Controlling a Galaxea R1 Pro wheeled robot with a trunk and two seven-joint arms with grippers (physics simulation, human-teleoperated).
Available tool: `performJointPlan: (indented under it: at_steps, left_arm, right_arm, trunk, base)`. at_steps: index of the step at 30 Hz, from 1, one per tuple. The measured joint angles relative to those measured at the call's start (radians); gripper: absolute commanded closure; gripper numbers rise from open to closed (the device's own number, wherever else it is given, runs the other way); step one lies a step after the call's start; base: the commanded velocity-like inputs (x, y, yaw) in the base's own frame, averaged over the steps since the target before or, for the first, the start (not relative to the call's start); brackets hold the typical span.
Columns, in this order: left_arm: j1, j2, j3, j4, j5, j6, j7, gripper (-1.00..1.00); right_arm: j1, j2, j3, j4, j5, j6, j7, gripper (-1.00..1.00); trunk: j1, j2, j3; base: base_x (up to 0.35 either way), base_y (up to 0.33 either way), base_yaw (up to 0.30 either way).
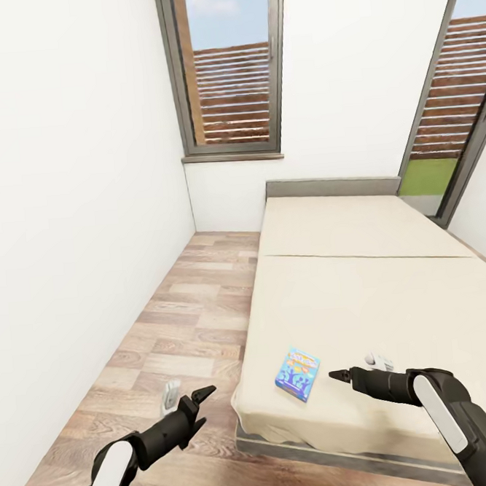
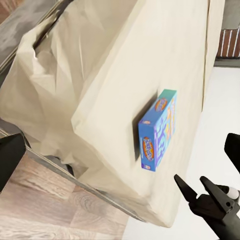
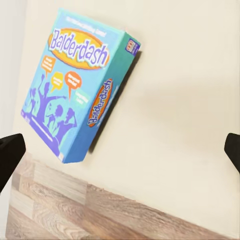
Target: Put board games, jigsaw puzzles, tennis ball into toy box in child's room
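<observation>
Bed (image 1: 364, 292) w/ beige mattress fills room's right side, wood floor (image 1: 183, 313) left of it. One blue board game (image 1: 298, 373) lies flat near mattress's foot corner, nothing beside it. Right wrist view reads "Balderdash". Left tool (image 1: 201, 401) over floor, right tool (image 1: 339, 374) just beside box; both spread apart, empty.

A blue "Balderdash" board game box (image 1: 298, 373) lies flat, face up, near the foot corner of the bed (image 1: 393, 290). The bed has a plain beige mattress and a grey headboard.
</observation>
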Motion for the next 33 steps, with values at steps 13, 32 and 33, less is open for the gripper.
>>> performJointPlan:
  at_steps: [13, 32, 33]
  left_arm:
    - [-0.025, 0.006, -0.041, 0.047, -0.030, -0.051, -0.049, -1.00]
    - [-0.025, 0.006, -0.041, 0.047, -0.031, -0.071, -0.086, -1.00]
    - [-0.025, 0.006, -0.041, 0.047, -0.031, -0.071, -0.086, -1.00]
  right_arm:
    - [-0.047, -0.013, -0.053, -0.050, -0.002, -0.049, 0.004, -1.00]
    - [-0.047, -0.013, -0.071, -0.089, -0.002, -0.050, 0.004, -1.00]
    - [-0.047, -0.013, -0.071, -0.089, -0.002, -0.050, 0.004, -1.00]
  trunk:
    - [0.000, 0.000, 0.000]
    - [0.000, 0.000, 0.000]
    - [0.000, 0.000, 0.000]
  base:
    - [0.058, 0.000, -0.001]
    - [0.000, 0.000, 0.000]
    - [0.000, 0.000, 0.000]
